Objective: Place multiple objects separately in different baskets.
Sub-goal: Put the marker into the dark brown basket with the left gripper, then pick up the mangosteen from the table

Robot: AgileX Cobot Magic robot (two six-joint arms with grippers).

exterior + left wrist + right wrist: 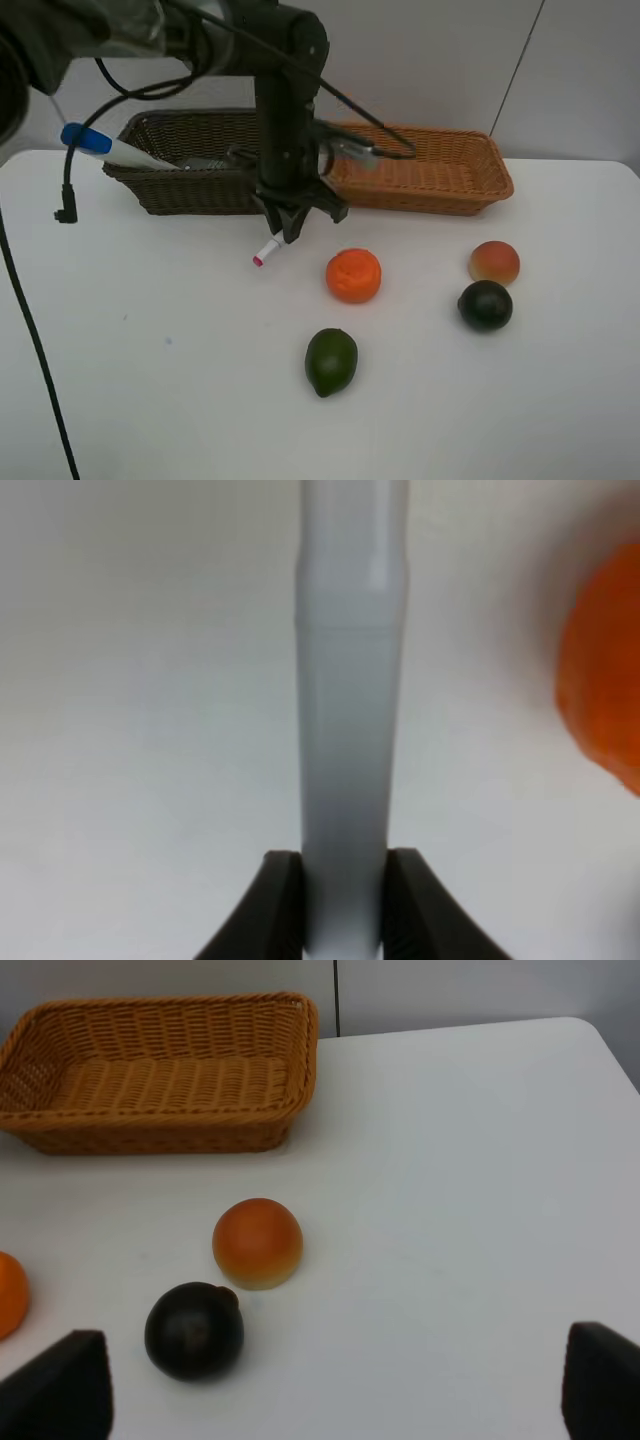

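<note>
Pink-capped white marker [266, 250] sits clenched in your left jaws, its barrel pinched on both sides by the black fingertips [280, 905]. It is low over the bench [150, 380], just in front of the dark brown basket [190, 195] and near the bumpy orange [353, 275]. That basket holds the white blue-capped tube [105, 147], which leans out over its left rim. The light orange-tan basket [440, 175] stands just beside it. Your right jaws are released, wide apart. The marker's long axis runs slantwise, with the pink cap pointing away from the baskets.
</note>
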